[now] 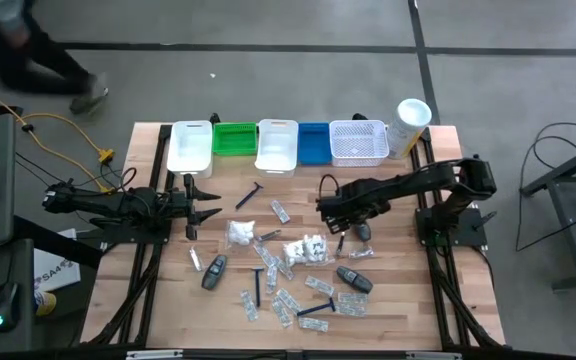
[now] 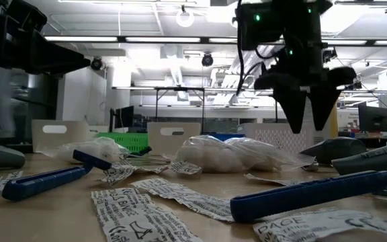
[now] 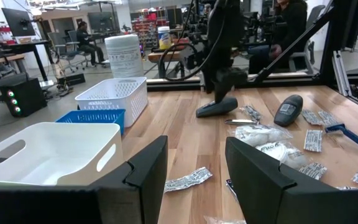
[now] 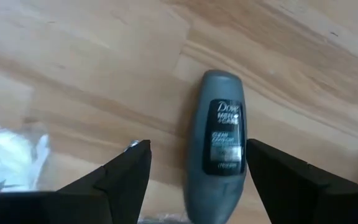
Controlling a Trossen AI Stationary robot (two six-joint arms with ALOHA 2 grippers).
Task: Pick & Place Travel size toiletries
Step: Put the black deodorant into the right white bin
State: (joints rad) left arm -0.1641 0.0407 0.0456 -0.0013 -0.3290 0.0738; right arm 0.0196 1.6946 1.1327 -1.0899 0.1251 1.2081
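The right gripper [image 4: 197, 163] hangs point-down over the desk [image 1: 418, 300], right of the middle, its jaws spread and grasping nothing. Straight below it a dark grey Dove container [image 4: 220, 149] lies flat on the wood, between the two fingers in the right wrist view but not touched by them. Just to its left sits a clear bag of white items [image 1: 306, 248].

The left gripper [image 1: 200, 208] waits at the desk's left side, jaws parted and empty, near the white bin [image 1: 190, 147].

More toiletries are scattered over the middle and near part of the desk: printed sachets [image 2: 146, 214], blue razors [image 2: 308, 193], and two more dark oval containers [image 1: 214, 271]. Along the far edge stand a green bin [image 1: 235, 138], a second white bin [image 1: 277, 145], a blue bin [image 1: 314, 142], a white mesh basket [image 1: 359, 142] and a tall white canister [image 1: 409, 124].
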